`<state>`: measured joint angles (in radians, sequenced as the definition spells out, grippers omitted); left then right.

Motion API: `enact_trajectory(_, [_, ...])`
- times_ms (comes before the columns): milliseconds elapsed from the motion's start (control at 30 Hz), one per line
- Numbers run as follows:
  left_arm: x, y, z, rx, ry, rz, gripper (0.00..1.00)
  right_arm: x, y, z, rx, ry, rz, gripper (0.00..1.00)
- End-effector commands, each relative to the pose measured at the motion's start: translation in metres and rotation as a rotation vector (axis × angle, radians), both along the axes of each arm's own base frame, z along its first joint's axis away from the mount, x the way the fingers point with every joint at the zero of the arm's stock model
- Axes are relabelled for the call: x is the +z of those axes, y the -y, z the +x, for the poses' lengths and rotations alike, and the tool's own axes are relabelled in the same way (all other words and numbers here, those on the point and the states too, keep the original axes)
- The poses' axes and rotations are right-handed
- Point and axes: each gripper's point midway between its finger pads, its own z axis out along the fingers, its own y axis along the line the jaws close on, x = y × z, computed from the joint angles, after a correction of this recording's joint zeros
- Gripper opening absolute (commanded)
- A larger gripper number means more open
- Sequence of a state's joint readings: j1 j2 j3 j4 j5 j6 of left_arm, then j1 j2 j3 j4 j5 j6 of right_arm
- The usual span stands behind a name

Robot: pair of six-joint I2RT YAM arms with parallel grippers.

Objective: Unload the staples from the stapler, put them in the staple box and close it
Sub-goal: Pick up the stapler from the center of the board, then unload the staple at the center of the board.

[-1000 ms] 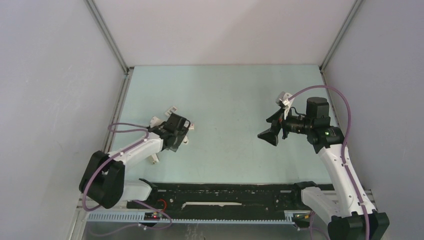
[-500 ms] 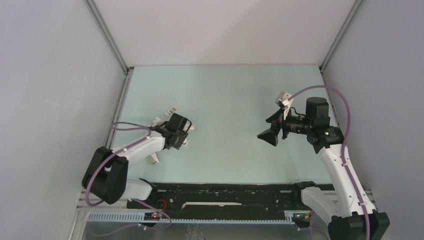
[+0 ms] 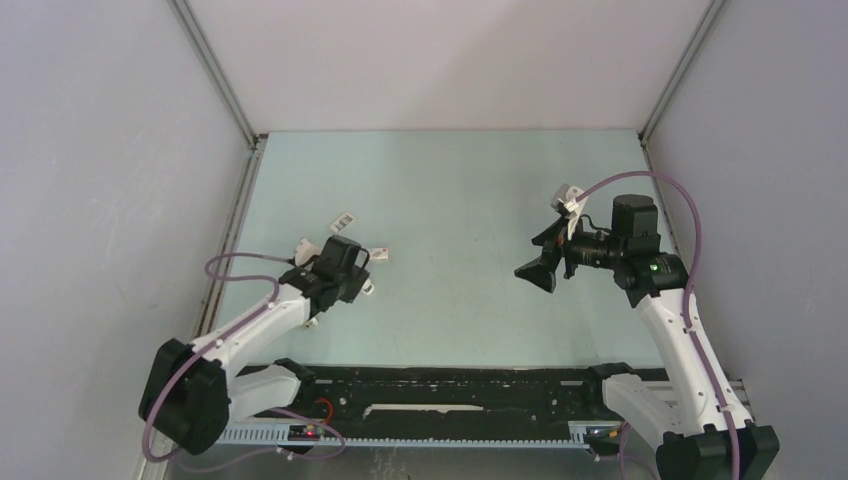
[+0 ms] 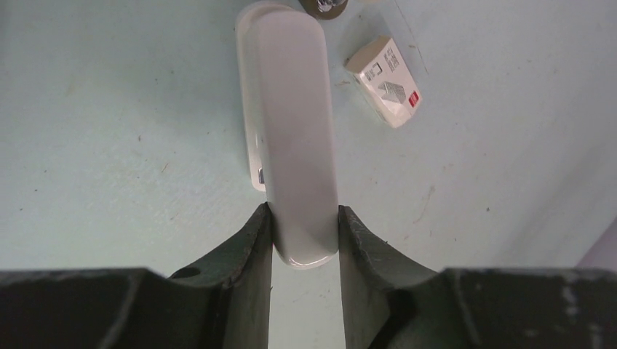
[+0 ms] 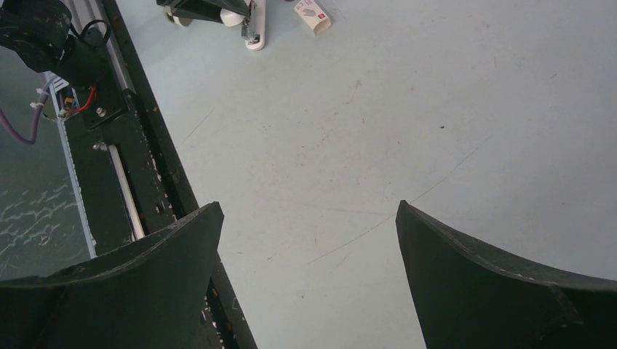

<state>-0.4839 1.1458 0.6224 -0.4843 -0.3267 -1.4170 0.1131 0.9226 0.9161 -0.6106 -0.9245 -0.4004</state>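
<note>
Has narrowed the left hand (image 4: 302, 218) since 1 second ago, from a wider stance to a clamp on the near end of the stapler (image 4: 295, 131), with a finger (image 4: 247, 247) pressed against each long side. Has also drawn that hand slightly back and to the left, with the left arm's elbow swung down toward the near-left corner. Still shows 1 small white barcoded card (image 3: 343, 217) beyond the hand. Keeps the right hand (image 5: 305, 211) where it was, spread wide with nothing between its fingers, raised over the right half of the bench (image 3: 450, 190).

Holds the stapler on the left part of the bench, grey-beige top up, pointing away from the left wrist, white underside showing along 1 edge. Shows 1 small white printed box (image 4: 383, 81) just beside the stapler's far half on the right, not touching it.

Leaves little room on the left, with the metal frame rail (image 3: 235, 230) and the grey side wall (image 3: 100, 200) near the hand. Leaves the black base rail (image 3: 450, 385) close behind along the near edge. Offers broad bare surface between the 2 hands and on toward the far wall.
</note>
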Motion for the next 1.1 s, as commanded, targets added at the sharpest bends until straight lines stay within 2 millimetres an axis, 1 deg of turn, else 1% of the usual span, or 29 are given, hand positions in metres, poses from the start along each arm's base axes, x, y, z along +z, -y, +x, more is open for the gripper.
enact_trajectory(0, [0.012, 0.003, -0.011, -0.085, 0.057, -0.03, 0.0, 0.005, -0.002, -0.002, 0.016, 0.038, 0.001, 1.0])
enact_trajectory(200, [0.033, 0.016, -0.017, -0.191, 0.146, -0.097, 0.0, 0.005, -0.002, -0.002, 0.017, 0.036, 0.003, 0.99])
enact_trajectory(367, [0.048, 0.028, -0.016, -0.253, 0.204, -0.142, 0.0, 0.004, -0.002, -0.003, 0.019, 0.034, 0.005, 1.0])
enact_trajectory(633, [0.053, 0.047, -0.014, -0.337, 0.206, -0.194, 0.0, 0.004, -0.003, -0.003, 0.023, 0.031, 0.012, 1.0])
enact_trajectory(800, [0.061, 0.056, -0.011, -0.373, 0.226, -0.225, 0.0, 0.004, -0.004, -0.004, 0.027, 0.028, 0.015, 1.0])
enact_trajectory(1000, [0.072, 0.075, -0.012, -0.436, 0.237, -0.31, 0.0, 0.003, -0.006, -0.005, 0.037, 0.018, 0.025, 1.0])
enact_trajectory(1067, [0.078, 0.085, -0.012, -0.47, 0.247, -0.345, 0.0, 0.003, -0.009, -0.006, 0.046, 0.008, 0.037, 1.0])
